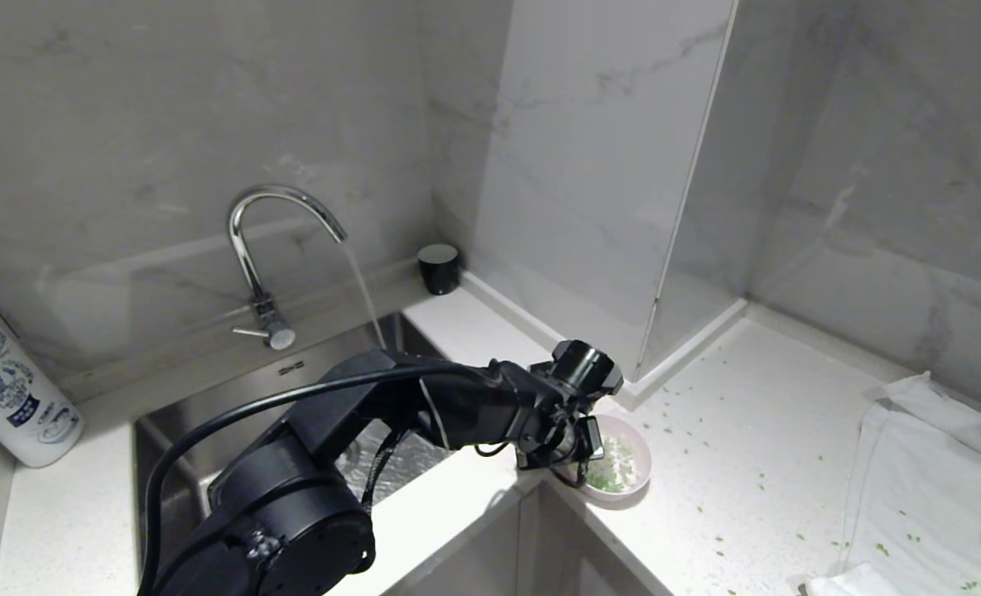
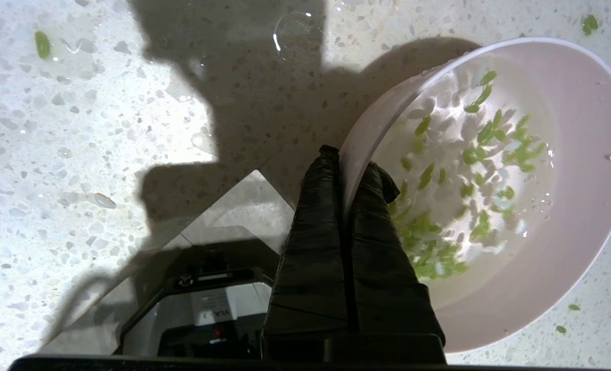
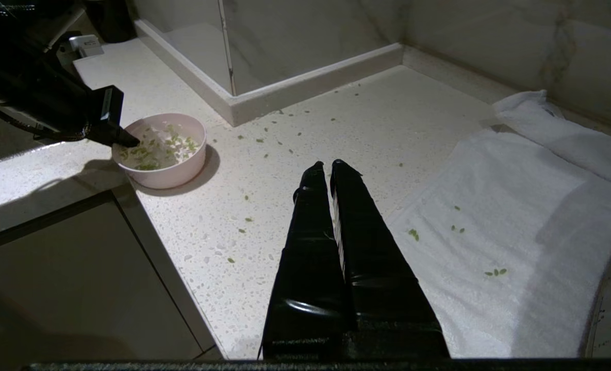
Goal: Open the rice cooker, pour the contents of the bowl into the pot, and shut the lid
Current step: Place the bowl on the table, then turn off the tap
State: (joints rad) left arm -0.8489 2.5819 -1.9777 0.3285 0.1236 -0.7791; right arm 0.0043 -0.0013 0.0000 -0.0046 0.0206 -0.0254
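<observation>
The pale pink bowl (image 1: 632, 463) (image 2: 573, 216) (image 3: 179, 172) sits near the counter's front corner, beside the sink. It holds the contents, chopped green bits (image 2: 434, 257) (image 3: 153, 149) in water. My left gripper (image 2: 347, 164) (image 1: 577, 463) (image 3: 126, 140) is shut on the bowl's near rim, one finger inside and one outside. Off to the right, my right gripper (image 3: 326, 165) hangs shut and empty over the counter. The rice cooker, its pot and its lid are out of view.
A steel sink (image 1: 184, 414) lies to the left, and water runs from its faucet (image 1: 279, 199). A black cup (image 1: 439, 267) stands behind it and a white bottle (image 1: 10, 389) at far left. A white towel (image 1: 929, 480) covers the right counter. Green bits (image 1: 759, 484) lie scattered.
</observation>
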